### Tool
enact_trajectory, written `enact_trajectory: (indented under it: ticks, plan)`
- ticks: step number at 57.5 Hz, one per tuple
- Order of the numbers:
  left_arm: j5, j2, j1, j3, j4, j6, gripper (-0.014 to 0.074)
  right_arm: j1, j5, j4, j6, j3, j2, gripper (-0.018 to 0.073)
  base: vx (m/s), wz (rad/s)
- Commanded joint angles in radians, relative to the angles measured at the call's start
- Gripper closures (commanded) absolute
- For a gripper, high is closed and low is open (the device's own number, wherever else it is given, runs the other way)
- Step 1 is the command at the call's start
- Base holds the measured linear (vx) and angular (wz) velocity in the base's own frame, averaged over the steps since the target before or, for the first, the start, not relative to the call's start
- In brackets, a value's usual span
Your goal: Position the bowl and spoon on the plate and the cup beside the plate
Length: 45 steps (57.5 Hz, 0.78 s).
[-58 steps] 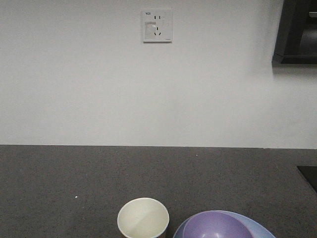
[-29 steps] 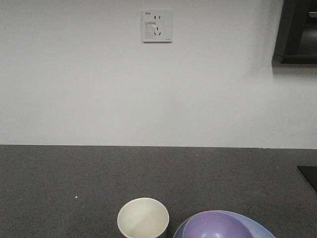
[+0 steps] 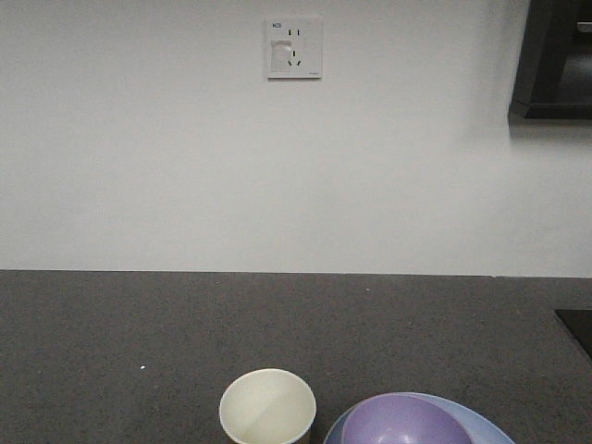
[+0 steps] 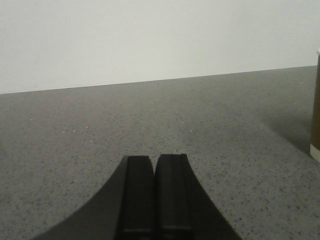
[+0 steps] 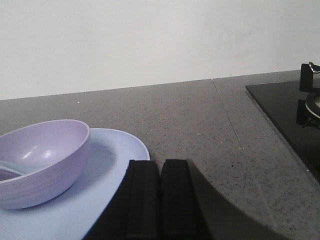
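Resting on the plate [image 5: 112, 165], the bowl [image 5: 42, 160] is seen with the spoon [image 5: 12, 167] lying inside it, only partly visible. The cup [image 3: 267, 407] is stood upright on the dark surface [image 3: 111, 324] just left of the plate, apart from it. The left gripper [image 4: 155, 165] is pressed together over bare surface, holding nothing. The right gripper [image 5: 160, 170] is likewise closed and empty, beside the plate's rim.

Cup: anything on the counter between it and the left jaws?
Nothing visible. In the left wrist view the left gripper, jaws closed together, faces bare counter, and the cup stands at the right edge with open surface between. The plate with the bowl lies beyond the cup.
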Motion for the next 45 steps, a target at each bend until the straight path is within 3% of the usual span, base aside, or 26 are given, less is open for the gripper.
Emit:
enact_trajectory:
  ticks: [1, 45]
  plan:
    - [-0.071, -0.016, 0.002, -0.025, -0.002, -0.001, 0.0599, -0.004, -0.112, -0.057, 0.006, 0.005, -0.007, 0.0568, 0.00, 0.00]
    - [-0.071, -0.016, 0.002, -0.025, -0.002, -0.001, 0.0599, -0.004, -0.118, -0.058, 0.006, 0.005, -0.007, 0.0568, 0.00, 0.00]
